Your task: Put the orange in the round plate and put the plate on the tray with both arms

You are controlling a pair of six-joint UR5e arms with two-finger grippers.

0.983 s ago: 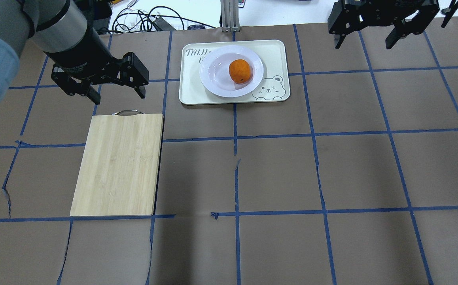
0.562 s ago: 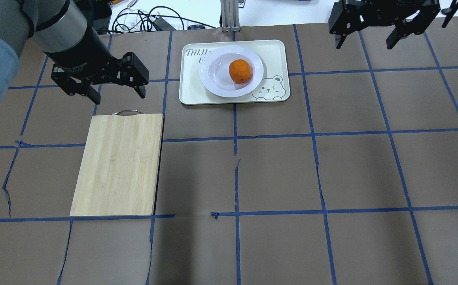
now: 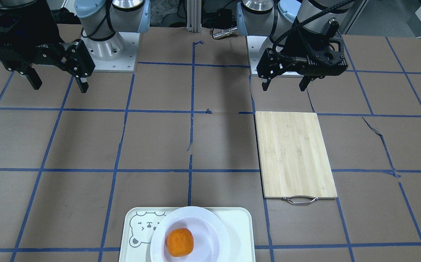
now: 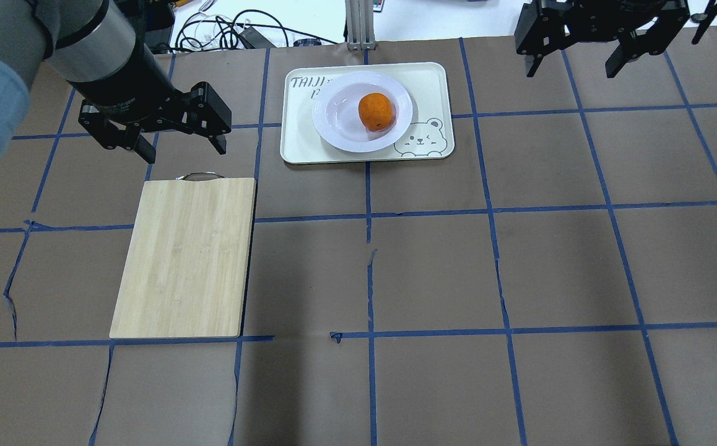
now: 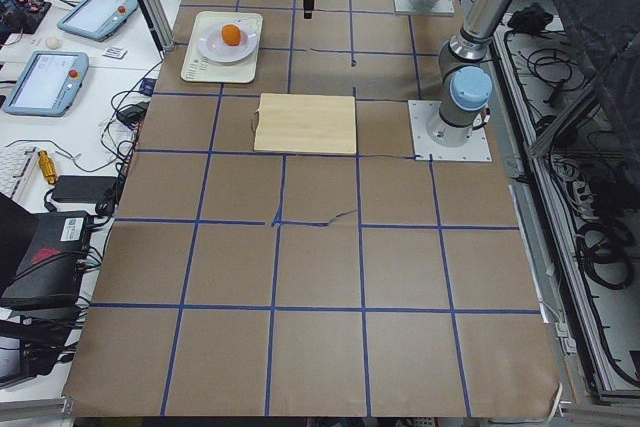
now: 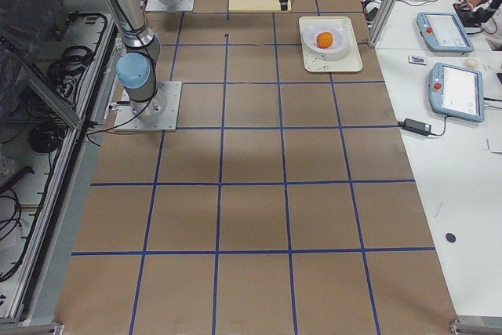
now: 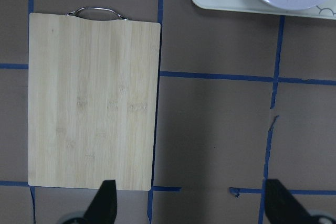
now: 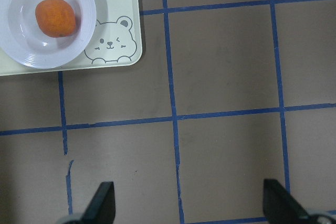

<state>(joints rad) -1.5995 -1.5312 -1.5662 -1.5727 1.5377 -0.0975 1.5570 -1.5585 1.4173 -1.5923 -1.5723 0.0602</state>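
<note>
White round plate point(image 4: 341, 119), orange point(image 4: 376, 111) inside, sits on the tray point(image 4: 434, 80) at twelve o'clock; left gripper point(image 4: 182, 151) at its nine, right gripper point(image 4: 570, 69) at two, both spread empty, so a stray sweep might dislodge it.

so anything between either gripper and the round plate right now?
Nothing visible. Only bare table separates the open left gripper and right gripper from the round plate, which already sits on the tray with the orange in it. The bamboo cutting board lies off that line, nearer the robot.
</note>
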